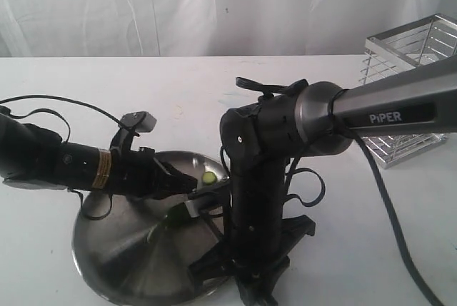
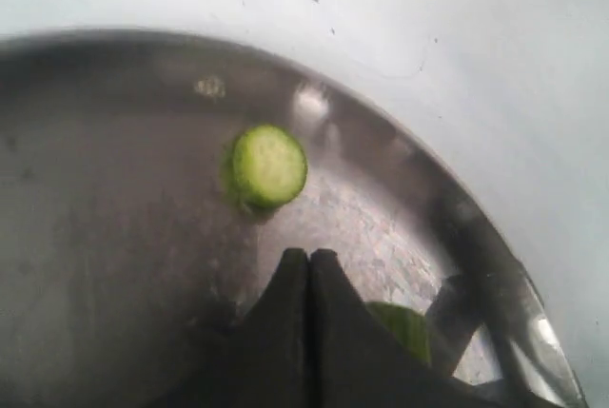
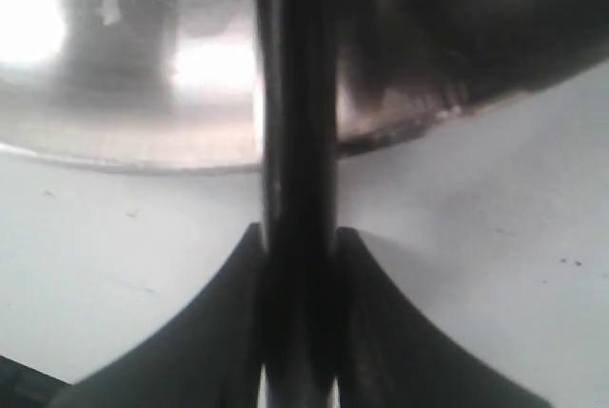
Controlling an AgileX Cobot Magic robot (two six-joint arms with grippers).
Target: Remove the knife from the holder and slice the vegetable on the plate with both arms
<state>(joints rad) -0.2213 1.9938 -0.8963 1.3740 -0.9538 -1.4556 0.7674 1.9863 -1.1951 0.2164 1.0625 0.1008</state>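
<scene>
1. Lying on the plate (image 2: 114, 237), mostly hidden under the left tool (image 2: 309, 261): the vegetable (image 2: 400, 327), only a green sliver showing.
2. Pressed together, fingertips meeting with nothing between them: the left tool. On the vegetable or merely beside it, cannot tell.
3. Flat on the plate near those fingertips: one cut slice (image 2: 269, 165), a sign of slicing begun.
4. Out of the holder (image 1: 378, 70) and pinched in the right tool (image 3: 300, 237): the knife (image 3: 300, 94), reaching across the plate's rim.
5. Well apart, at the far corner of the bench (image 1: 43, 249): the holder.
6. Done, by this evidence: fetching the knife and a first cut. Leaves, probably, further cuts along the remaining vegetable.
</scene>
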